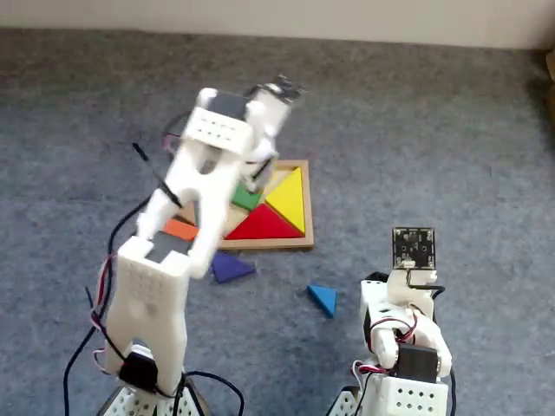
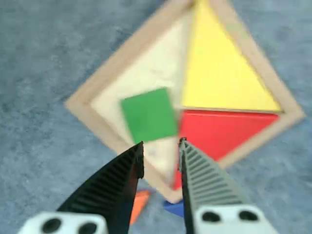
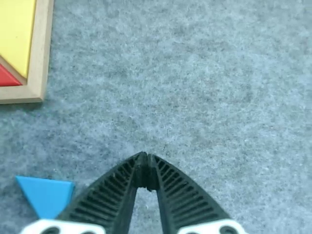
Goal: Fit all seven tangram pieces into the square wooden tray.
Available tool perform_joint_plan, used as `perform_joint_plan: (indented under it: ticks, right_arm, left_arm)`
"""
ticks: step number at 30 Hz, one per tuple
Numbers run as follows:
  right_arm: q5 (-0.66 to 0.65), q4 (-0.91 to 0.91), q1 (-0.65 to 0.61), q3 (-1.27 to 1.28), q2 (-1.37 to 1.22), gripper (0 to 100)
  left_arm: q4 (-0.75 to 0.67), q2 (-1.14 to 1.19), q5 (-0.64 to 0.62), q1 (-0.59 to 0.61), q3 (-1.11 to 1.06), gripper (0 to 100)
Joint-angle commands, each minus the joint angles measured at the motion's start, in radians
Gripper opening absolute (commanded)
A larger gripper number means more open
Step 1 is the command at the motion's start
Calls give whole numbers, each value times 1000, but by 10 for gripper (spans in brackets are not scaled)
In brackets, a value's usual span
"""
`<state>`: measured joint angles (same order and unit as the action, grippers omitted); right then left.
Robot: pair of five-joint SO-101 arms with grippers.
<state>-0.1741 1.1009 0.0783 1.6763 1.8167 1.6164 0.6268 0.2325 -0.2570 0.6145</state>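
Left pincer [image 2: 161, 145]: slightly open, its two fingers apart with nothing between them, hanging over the wooden tray [image 1: 277, 243]
Green square [image 2: 148, 115]: lay flat on the bare wood inside the tray, just beyond the left pincer's tips and untouched by them
Red triangle [image 2: 229, 131]: sat in the tray just past the left pincer's paler finger, beside the green square
Yellow triangle [image 2: 224, 73]: sat in the tray farther out from the left pincer than the square, one edge against the red triangle
Orange piece [image 1: 180, 230]: lay on the surface outside the tray, behind the left pincer's tips and partly under that arm
Purple piece [image 1: 232, 267]: lay on the surface just outside the tray's rim, behind the left pincer, toward that arm's base
Right pincer [image 3: 146, 158]: closed, tips touching and holding nothing, held over the grey surface [image 1: 451, 130], well apart from the tray
Blue triangle [image 3: 44, 195]: lay flat on the surface just beside the right pincer, on the side facing the tray's corner, touching neither
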Motion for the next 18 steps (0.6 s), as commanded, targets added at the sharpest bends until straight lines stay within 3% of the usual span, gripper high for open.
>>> perform_joint_plan:
  ticks: [1, 5, 13, 18]
  right_arm:
    - [-11, 2, 16, 101, 13, 12]
    - [-11, 1, 18, 101, 13, 12]
    - [-11, -13, 119, 101, 15, 12]
    - [-11, -51, 150, 104, 15, 12]
  left_arm:
    - [100, -81, -110, -131, 38, 167]
    - [130, -82, -267, -191, 35, 239]
    - [130, -87, -479, -321, -79, 238]
    - [130, -113, -551, -329, -105, 213]
